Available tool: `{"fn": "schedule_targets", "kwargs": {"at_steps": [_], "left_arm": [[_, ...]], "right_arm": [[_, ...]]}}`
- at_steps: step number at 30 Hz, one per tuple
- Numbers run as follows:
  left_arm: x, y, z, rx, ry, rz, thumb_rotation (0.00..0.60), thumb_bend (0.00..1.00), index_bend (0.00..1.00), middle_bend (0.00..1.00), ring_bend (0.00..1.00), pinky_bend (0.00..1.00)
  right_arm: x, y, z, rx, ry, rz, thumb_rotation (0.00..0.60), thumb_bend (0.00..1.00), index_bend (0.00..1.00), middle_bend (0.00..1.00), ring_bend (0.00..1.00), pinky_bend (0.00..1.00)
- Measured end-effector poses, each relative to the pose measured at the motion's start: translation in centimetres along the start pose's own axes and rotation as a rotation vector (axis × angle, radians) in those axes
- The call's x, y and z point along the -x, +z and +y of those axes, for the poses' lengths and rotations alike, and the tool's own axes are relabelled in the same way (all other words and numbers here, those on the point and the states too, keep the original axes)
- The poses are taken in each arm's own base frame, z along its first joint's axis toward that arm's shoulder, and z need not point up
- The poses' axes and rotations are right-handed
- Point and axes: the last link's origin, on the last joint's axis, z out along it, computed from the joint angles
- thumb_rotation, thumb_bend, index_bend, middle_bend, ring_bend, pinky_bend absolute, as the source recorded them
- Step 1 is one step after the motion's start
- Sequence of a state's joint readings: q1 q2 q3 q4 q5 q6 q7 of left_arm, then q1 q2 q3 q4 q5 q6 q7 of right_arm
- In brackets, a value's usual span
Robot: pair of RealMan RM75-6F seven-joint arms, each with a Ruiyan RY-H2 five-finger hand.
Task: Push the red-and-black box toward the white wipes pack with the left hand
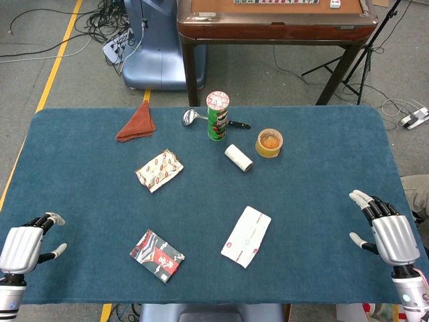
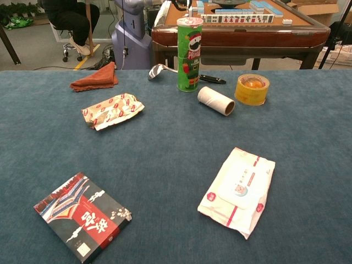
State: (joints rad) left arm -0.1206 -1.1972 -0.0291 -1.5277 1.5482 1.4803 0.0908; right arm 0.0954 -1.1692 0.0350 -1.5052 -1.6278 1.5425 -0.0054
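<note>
Table cover [image 2: 308,137]: blue cloth, matt, showing a short nap. Red-and-black box [image 2: 82,215]: printed card, giving off a faint sheen. White wipes pack [image 2: 237,190]: soft plastic film, creasing, lightly glossy. Snack wrapper [image 2: 111,110]: crinkled shiny film. Rag [image 2: 94,78]: rust-red cloth, matt. Spoon [image 2: 155,70]: polished metal, glinting. Both hands [image 1: 23,247] [image 1: 392,235]: wearing smooth silver-grey shells.

The box [image 1: 157,255] lies left of the wipes pack [image 1: 246,235].
</note>
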Motion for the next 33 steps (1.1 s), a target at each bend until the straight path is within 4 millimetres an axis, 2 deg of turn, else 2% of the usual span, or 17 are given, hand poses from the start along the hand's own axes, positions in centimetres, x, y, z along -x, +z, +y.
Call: {"fn": "schedule_targets", "kwargs": {"at_steps": [4, 5, 7, 8, 10, 12, 14, 15, 17, 18, 20, 22, 27, 33], "left_arm": [[0.0, 0.1, 0.3, 0.016, -0.017, 0.008, 0.6, 0.01, 0.52, 0.39, 0.46, 0.53], [0.0, 0.2, 0.4, 0.019, -0.027, 0.01, 0.6, 0.01, 0.53, 0.39, 0.43, 0.5], [0.0, 0.2, 0.6, 0.027, -0.053, 0.008, 0.6, 0.01, 0.52, 0.39, 0.29, 0.43], [0.0, 0.2, 0.7, 0.034, -0.067, 0.002, 0.6, 0.01, 0.51, 0.39, 0.26, 0.41], [0.1, 0.3, 1.1, 0.056, -0.093, -0.021, 0.6, 0.01, 0.47, 0.37, 0.24, 0.41], [0.1, 0.4, 1.5, 0.088, -0.092, -0.043, 0.6, 0.01, 0.41, 0.32, 0.23, 0.48], [0.0, 0.5, 1.9, 0.122, -0.085, -0.047, 0.6, 0.01, 0.38, 0.3, 0.28, 0.63], [0.0, 0.5, 2.3, 0.148, -0.08, -0.045, 0.6, 0.01, 0.39, 0.31, 0.34, 0.7], [0.1, 0.6, 2.8, 0.192, -0.07, -0.038, 0.6, 0.01, 0.47, 0.4, 0.46, 0.78], [0.1, 0.7, 3.1, 0.224, -0.061, -0.033, 0.6, 0.01, 0.53, 0.49, 0.51, 0.81], [0.2, 0.8, 3.6, 0.278, -0.047, -0.023, 0.6, 0.01, 0.61, 0.63, 0.59, 0.85], [0.3, 0.9, 4.2, 0.347, -0.029, -0.016, 0.6, 0.01, 0.67, 0.72, 0.65, 0.91], [0.6, 0.9, 5.5, 0.482, -0.003, -0.027, 0.6, 0.0, 0.73, 0.82, 0.73, 0.96], [1.1, 0.4, 6.8, 0.525, 0.003, -0.092, 0.6, 0.0, 0.79, 0.9, 0.79, 0.98]], "right_arm": [[-0.2, -0.4, -0.1, 0.001, 0.001, 0.012, 0.6, 0.04, 0.18, 0.21, 0.2, 0.35], [-0.2, -0.5, 0.0, 0.002, 0.003, 0.014, 0.6, 0.04, 0.18, 0.21, 0.2, 0.35], [-0.2, -0.7, 0.1, 0.007, 0.007, 0.019, 0.6, 0.04, 0.18, 0.21, 0.2, 0.35], [-0.3, -0.8, 0.1, 0.01, 0.008, 0.021, 0.6, 0.04, 0.18, 0.21, 0.2, 0.35], [-0.4, -1.1, 0.2, 0.015, 0.012, 0.03, 0.6, 0.04, 0.18, 0.21, 0.2, 0.35], [-0.5, -1.3, 0.3, 0.019, 0.018, 0.042, 0.6, 0.05, 0.18, 0.21, 0.2, 0.35], [-0.6, -1.5, 0.5, 0.024, 0.022, 0.048, 0.6, 0.05, 0.18, 0.21, 0.2, 0.35], [-0.5, -1.6, 0.6, 0.028, 0.021, 0.049, 0.6, 0.05, 0.18, 0.21, 0.2, 0.35], [-0.5, -1.7, 0.7, 0.032, 0.018, 0.05, 0.6, 0.05, 0.18, 0.21, 0.2, 0.35], [-0.5, -1.8, 0.7, 0.032, 0.017, 0.052, 0.6, 0.05, 0.18, 0.21, 0.2, 0.35], [-0.5, -1.8, 0.6, 0.033, 0.017, 0.058, 0.6, 0.05, 0.18, 0.21, 0.2, 0.35], [-0.4, -2.0, 0.6, 0.035, 0.016, 0.061, 0.6, 0.05, 0.18, 0.21, 0.2, 0.35], [-0.5, -2.0, 0.8, 0.04, 0.018, 0.069, 0.6, 0.05, 0.18, 0.21, 0.2, 0.35], [-0.6, -2.0, 0.8, 0.04, 0.021, 0.071, 0.6, 0.06, 0.18, 0.21, 0.2, 0.35]]}}
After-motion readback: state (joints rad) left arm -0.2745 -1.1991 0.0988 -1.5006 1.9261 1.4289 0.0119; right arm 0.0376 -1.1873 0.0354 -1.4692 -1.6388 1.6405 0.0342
